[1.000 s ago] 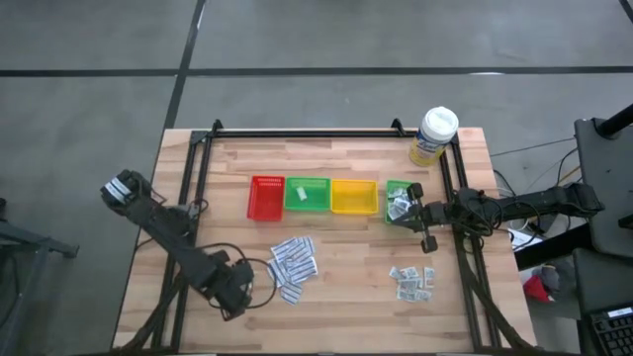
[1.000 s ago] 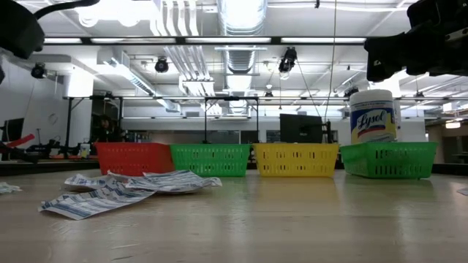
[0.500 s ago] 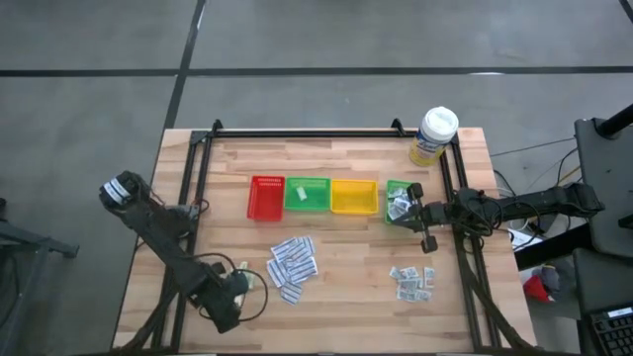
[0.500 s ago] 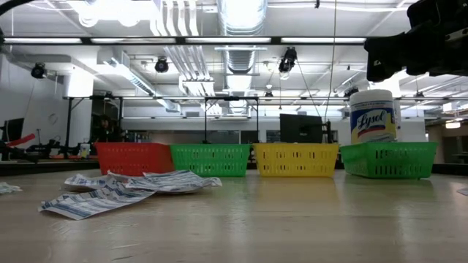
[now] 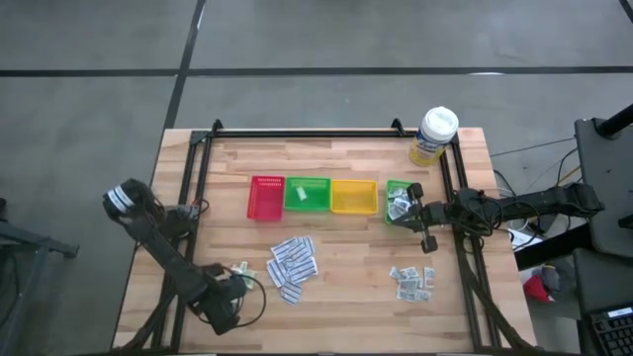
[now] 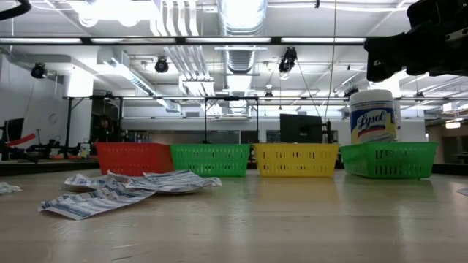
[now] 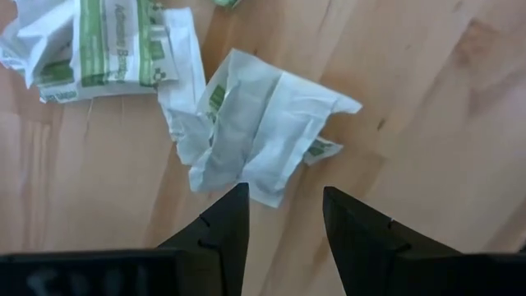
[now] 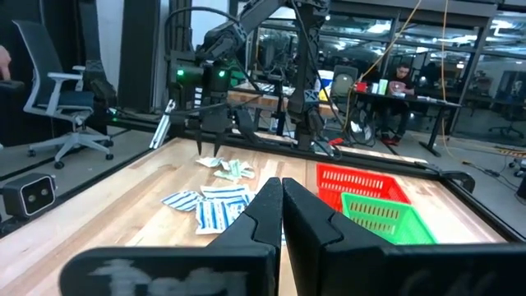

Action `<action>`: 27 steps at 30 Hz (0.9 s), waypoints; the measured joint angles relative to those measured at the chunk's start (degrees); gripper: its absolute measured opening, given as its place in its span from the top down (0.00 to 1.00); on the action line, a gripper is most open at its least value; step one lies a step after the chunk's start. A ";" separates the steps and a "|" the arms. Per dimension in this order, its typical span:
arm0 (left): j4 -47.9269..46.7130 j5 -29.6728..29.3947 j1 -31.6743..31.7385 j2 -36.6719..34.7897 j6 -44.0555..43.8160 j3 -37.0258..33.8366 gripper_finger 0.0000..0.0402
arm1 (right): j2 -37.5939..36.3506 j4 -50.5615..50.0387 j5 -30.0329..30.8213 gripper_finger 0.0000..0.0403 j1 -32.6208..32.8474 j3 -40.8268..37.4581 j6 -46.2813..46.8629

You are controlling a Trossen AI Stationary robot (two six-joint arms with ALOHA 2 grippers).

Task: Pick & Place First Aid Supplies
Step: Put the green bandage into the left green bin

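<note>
Pale green-white sachets point(image 5: 237, 269) lie on the table's near left; one crumpled sachet point(image 7: 259, 131) lies just ahead of my left gripper point(image 7: 283, 205), which points down above it, open, touching nothing. More sachets point(image 7: 99, 45) lie beside it. Long white printed strips point(image 5: 292, 265) form a pile near the middle, and small grey-white squares point(image 5: 413, 282) lie near the right. My right gripper point(image 8: 282, 197) is shut and level, beside the right-hand green tray point(image 5: 399, 201).
Red point(image 5: 265, 198), green point(image 5: 308, 194) and yellow point(image 5: 353, 196) trays stand in a row behind the packets. A white-lidded, yellow-labelled tub point(image 5: 435, 135) stands at the far right. Black frame rails point(image 5: 193, 198) run along the table's left, right and far sides.
My left arm has swung toward the table's near edge and sunk a little, uncovering the sachets in the high view. It has mostly left the low view's top left corner. The packets have not moved.
</note>
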 joint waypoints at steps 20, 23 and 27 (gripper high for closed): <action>0.54 -2.88 -0.48 0.27 -0.88 0.00 0.63 | 0.00 -0.01 -0.01 0.98 0.02 0.00 0.10; 0.82 -3.20 -0.48 0.37 -0.88 0.00 0.63 | 0.00 -0.01 -0.01 0.98 0.02 0.00 -0.03; 0.92 -3.20 -0.48 2.06 -0.03 0.00 0.63 | 0.00 -0.01 0.00 0.98 0.00 0.00 0.03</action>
